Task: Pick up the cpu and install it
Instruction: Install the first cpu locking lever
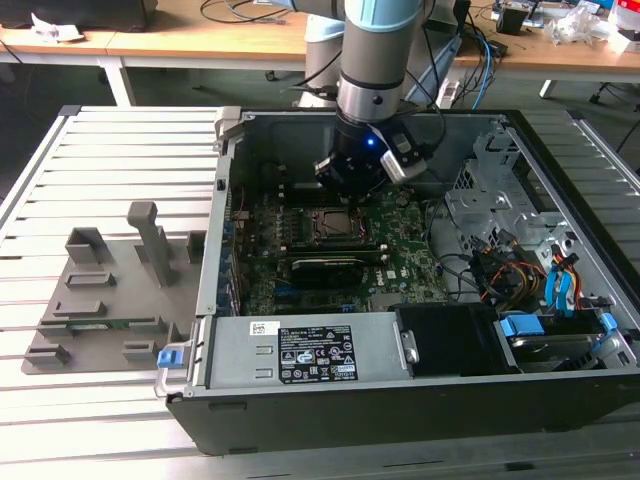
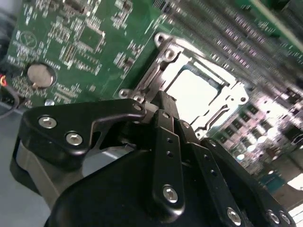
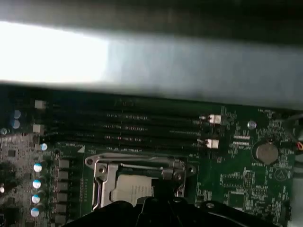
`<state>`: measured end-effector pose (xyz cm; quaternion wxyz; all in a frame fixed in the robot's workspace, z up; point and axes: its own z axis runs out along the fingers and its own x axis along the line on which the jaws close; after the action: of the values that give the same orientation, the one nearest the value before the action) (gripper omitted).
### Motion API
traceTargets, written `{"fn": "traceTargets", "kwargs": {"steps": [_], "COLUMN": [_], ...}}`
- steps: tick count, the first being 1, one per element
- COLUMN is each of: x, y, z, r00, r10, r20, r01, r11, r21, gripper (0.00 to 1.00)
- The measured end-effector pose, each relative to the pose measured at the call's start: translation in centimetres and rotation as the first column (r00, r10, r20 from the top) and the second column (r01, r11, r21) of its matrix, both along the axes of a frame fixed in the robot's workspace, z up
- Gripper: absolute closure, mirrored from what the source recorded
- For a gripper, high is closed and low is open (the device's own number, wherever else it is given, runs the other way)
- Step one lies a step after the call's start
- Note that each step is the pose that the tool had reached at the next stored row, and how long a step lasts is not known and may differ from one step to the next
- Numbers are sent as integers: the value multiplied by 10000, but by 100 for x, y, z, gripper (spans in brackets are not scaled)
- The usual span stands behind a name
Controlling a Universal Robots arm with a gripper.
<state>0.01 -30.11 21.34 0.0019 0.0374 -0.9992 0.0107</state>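
Jaws (image 2: 163, 101) hover just above the cpu (image 2: 196, 90) seated in its socket frame (image 2: 222, 106); they are shut on nothing.

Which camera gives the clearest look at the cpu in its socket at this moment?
The second wrist view: the cpu shows as a bright pale square inside the metal socket frame, just beyond the gripper. In the first wrist view the cpu is partly hidden by the gripper body. In the exterior view the arm hangs over the socket area.
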Motion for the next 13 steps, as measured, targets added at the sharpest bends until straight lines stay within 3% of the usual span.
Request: {"fn": "traceTargets", "kwargs": {"steps": [3,4,6,11,13], "x": [-1,-2,-2,-2,-2], "y": [-133,-148,-152,-152,-152], "z": [0,27,120,473,531], "r00": [10000,10000,10000,10000,10000], "r10": [0,-2,1,0,0], "r20": [1,17,41,62,63], "r01": [0,2,-1,0,0], "r11": [10000,10000,10000,10000,10000], "r21": [-18,-23,-25,-30,-29], "gripper": [89,89,89,89,89]}}
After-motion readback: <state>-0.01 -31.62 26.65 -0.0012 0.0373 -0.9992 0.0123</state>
